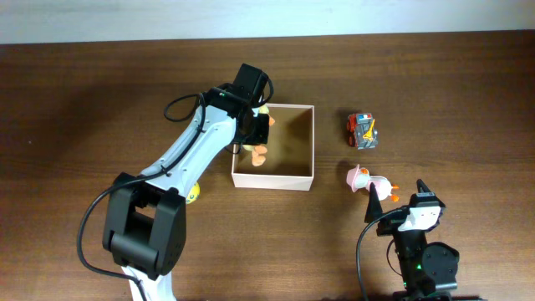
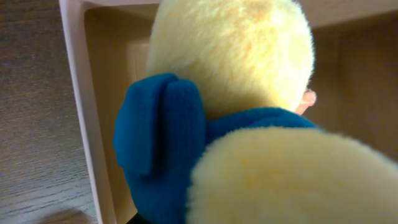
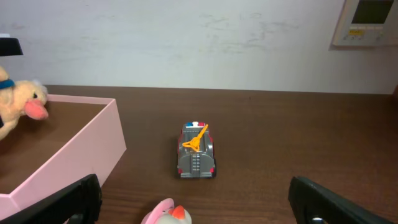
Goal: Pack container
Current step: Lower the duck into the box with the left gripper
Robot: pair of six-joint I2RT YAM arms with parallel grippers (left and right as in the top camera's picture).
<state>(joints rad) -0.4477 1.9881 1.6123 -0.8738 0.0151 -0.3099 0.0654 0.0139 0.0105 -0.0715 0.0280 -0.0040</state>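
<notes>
The container (image 1: 272, 181) is a square shallow box, white outside and tan inside, at the table's middle. My left gripper (image 1: 257, 127) is over its left wall, shut on a yellow plush duck (image 1: 255, 153) with a blue scarf and orange feet. The plush hangs over the box's left side. In the left wrist view the plush (image 2: 236, 62) fills the frame and hides the fingers; the box wall (image 2: 78, 93) is at the left. My right gripper (image 1: 397, 198) is open and empty at the front right. Its fingers (image 3: 193, 208) are wide apart, and the box (image 3: 93, 146) and plush (image 3: 18, 99) show at the left.
A grey and red toy truck (image 1: 363, 130) with an orange ladder stands right of the box, also in the right wrist view (image 3: 196, 151). A pink and white duck toy (image 1: 366, 180) lies just before my right gripper (image 3: 166, 214). A small yellow object (image 1: 194, 194) lies under the left arm.
</notes>
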